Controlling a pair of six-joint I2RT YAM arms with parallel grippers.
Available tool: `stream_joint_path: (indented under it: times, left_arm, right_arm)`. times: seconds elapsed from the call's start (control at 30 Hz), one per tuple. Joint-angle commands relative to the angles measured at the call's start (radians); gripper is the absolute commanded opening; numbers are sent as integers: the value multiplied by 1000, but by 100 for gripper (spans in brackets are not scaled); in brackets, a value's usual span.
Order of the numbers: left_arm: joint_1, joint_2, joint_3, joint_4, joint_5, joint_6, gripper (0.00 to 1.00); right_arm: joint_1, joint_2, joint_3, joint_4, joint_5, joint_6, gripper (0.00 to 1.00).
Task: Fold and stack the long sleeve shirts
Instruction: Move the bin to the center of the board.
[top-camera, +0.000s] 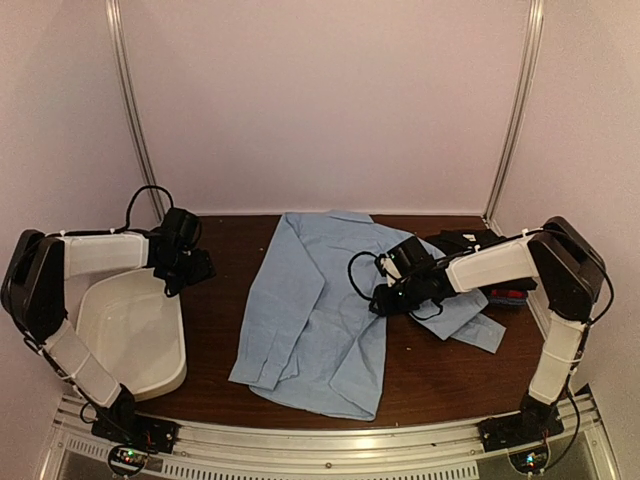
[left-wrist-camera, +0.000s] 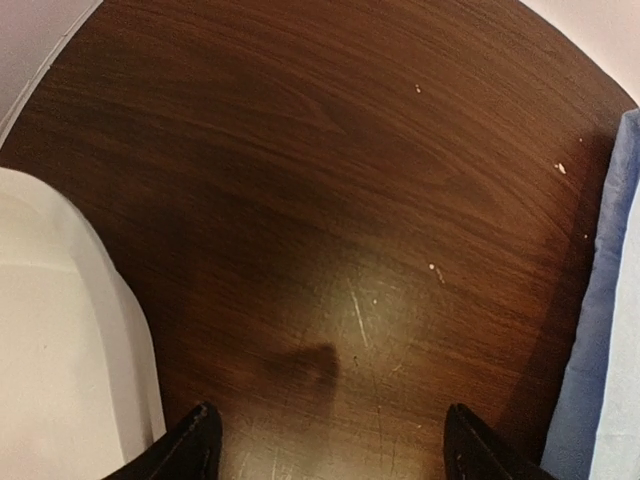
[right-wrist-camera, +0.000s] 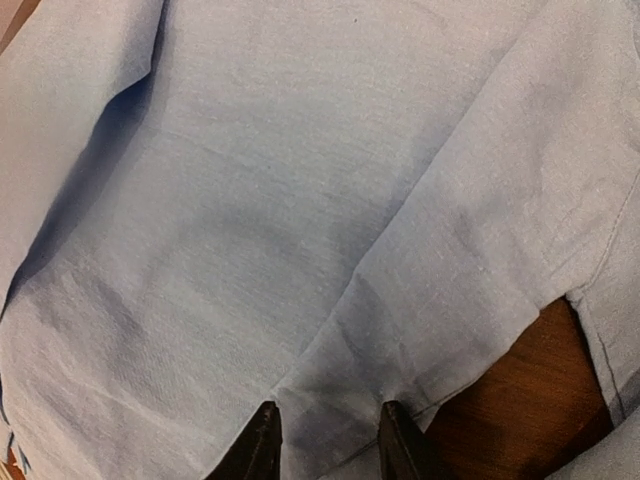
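Blue shirt (top-camera: 310, 320) lies spread at the centre of the table (top-camera: 215, 300); right gripper (right-wrist-camera: 328, 425) at its 3 o'clock hovers part open over the cloth, left gripper (left-wrist-camera: 330, 430) at 9 o'clock hangs wide open, empty.

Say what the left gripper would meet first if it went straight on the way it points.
Probably the bare dark brown wooden table, between the white plastic tub and the light blue cloth shirt.

My right gripper (right-wrist-camera: 330, 445) sits low over the light blue shirt (right-wrist-camera: 300, 200), fingers (right-wrist-camera: 262, 440) partly apart, a cloth fold between them; grip unconfirmed. Brown table (right-wrist-camera: 540, 390) shows lower right
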Motion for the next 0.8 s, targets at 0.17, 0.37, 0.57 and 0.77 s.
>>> stream_joint_path:
  times: [0.17,0.37,0.57,0.77]
  left_arm:
    - [6,-158,-9,-162,-38,13,81]
    - [24,-228,-28,-199,-116,-47,87]
    - [184,-214,-75,-157,-62,-70,90]
    - [348,-59,-49,-26,57,3,95]
  right_arm:
    - [-1,-33,16,-23,3,-6,36]
    - [-2,-13,43,-33,-7,-11,36]
    - [-1,-10,47,-32,-17,-14,36]
    - [0,-18,38,-28,-22,-14,36]
